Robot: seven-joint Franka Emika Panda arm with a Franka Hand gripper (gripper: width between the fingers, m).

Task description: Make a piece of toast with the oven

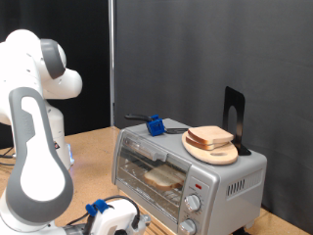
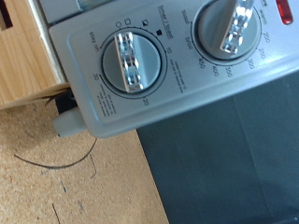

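Observation:
The silver-grey oven (image 1: pixel 186 171) stands on the wooden table, and its glass door looks shut. Behind the glass, the piece of toast (image 1: pixel 163 177) lies flat on the rack. My gripper (image 1: pixel 122 219) is low at the exterior view's bottom, in front of the oven and to the left of its two knobs (image 1: pixel 197 194). Its fingers are hard to make out there. In the wrist view the oven's knob panel (image 2: pixel 177 65) fills the upper part of the frame close up, with one knob (image 2: pixel 135 63) in the middle and the other knob (image 2: pixel 231 28) beside it. No fingers show in that view.
On top of the oven a round wooden plate (image 1: pixel 217 154) carries two stacked bread slices (image 1: pixel 210 136). A blue-and-black tool (image 1: pixel 154 124) and a black stand (image 1: pixel 235 117) are also up there. A thin cable (image 2: pixel 56 164) lies on the table beside a dark mat (image 2: pixel 234 159).

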